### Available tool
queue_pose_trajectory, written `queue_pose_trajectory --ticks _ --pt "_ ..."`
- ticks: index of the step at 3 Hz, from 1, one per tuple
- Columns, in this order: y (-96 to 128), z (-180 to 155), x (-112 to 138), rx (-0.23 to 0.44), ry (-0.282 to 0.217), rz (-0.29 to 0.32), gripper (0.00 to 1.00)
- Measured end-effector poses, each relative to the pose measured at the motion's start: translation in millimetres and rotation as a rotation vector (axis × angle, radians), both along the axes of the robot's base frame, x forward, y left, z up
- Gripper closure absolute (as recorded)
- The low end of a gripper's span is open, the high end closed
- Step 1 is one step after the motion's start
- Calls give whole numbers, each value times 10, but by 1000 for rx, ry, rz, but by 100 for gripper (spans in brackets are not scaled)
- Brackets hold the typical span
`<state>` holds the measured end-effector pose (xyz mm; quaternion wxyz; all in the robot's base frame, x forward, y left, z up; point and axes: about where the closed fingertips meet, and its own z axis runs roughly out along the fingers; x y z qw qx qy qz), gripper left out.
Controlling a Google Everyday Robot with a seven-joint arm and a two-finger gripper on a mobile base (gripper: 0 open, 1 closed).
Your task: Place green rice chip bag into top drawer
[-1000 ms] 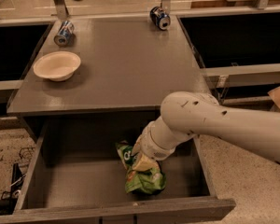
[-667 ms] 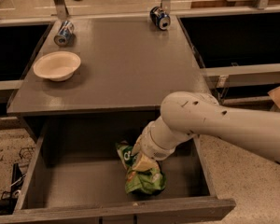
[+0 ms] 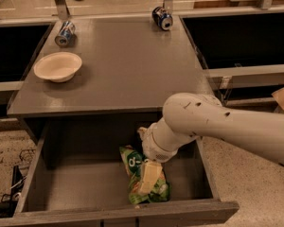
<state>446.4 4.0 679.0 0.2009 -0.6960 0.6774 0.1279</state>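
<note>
The green rice chip bag [image 3: 131, 161] lies inside the open top drawer [image 3: 80, 186], right of its middle and close to the front panel. My gripper [image 3: 149, 176] reaches down into the drawer from the right and sits right on top of the bag, covering its middle. The white arm crosses over the drawer's right side and hides the back right corner.
On the grey table [image 3: 128, 70] above the drawer stand a white bowl [image 3: 58, 66] at the left, a blue can [image 3: 65, 33] on its side behind it, and another blue can [image 3: 162, 18] at the back right. Dark openings flank the table.
</note>
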Motion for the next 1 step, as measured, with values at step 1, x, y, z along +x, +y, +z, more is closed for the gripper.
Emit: queue_pose_trajectory --ticks 1 --pt "0 0 0 0 0 0 0"
